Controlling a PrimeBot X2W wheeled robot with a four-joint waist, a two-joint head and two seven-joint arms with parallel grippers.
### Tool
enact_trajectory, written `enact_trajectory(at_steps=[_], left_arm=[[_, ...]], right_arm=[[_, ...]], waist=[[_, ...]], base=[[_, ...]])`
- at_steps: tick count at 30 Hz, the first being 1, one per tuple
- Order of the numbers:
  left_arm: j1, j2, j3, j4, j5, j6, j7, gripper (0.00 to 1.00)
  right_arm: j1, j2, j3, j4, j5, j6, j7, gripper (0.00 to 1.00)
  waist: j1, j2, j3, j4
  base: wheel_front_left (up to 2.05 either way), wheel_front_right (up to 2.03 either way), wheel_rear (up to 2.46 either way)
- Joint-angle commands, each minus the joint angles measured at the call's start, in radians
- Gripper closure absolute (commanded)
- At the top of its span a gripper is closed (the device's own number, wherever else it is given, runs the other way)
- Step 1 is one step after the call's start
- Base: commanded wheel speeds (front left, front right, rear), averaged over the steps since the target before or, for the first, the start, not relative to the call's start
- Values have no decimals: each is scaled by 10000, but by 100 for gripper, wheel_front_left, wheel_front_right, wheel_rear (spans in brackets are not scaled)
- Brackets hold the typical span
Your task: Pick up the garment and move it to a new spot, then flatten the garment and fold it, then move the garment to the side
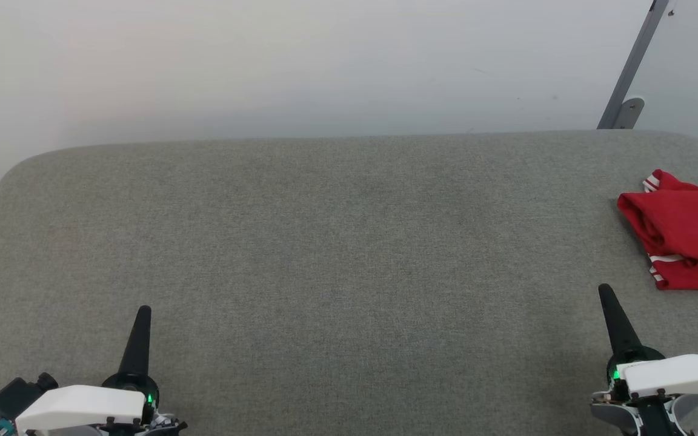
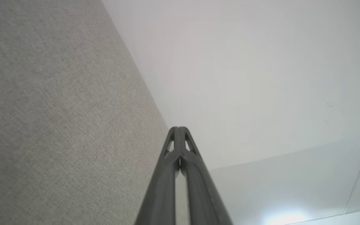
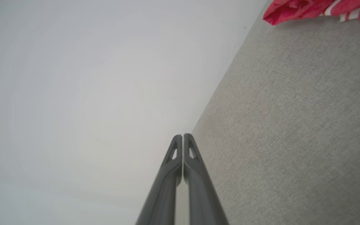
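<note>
The garment (image 1: 685, 233) is a bright red shirt with red-and-white striped trim, lying folded in a compact bundle at the far right of the grey fabric table (image 1: 337, 242), partly cut off by the picture's edge. It also shows at the top right of the right wrist view, the garment (image 3: 295, 9). My right gripper (image 1: 603, 292) is shut and empty at the lower right, a short way in front of the shirt. At the lower left my left gripper (image 1: 143, 310) is shut and empty too. Both pairs of dark fingers press together, left gripper (image 2: 178, 128), right gripper (image 3: 182, 135).
A pale wall (image 1: 300, 66) rises behind the table's far edge. A grey metal bar with a bracket (image 1: 628, 109) leans at the back right. The table's corners are rounded.
</note>
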Motion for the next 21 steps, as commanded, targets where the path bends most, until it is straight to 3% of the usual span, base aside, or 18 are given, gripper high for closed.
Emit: enact_trajectory(at_steps=[1,21], left_arm=[[-254,2,70,-23,-221,-38,66,100],[-589,-123,181,201,-1631,-45,516,100]], right_arm=[[-180,20,-43,-35,260,1,76,100],[-401,92,-71,62,1796,1,431,100]], waist=[[0,-1,4,-2],[0,-1,54,-26]], base=[[0,0,0],[0,0,0]])
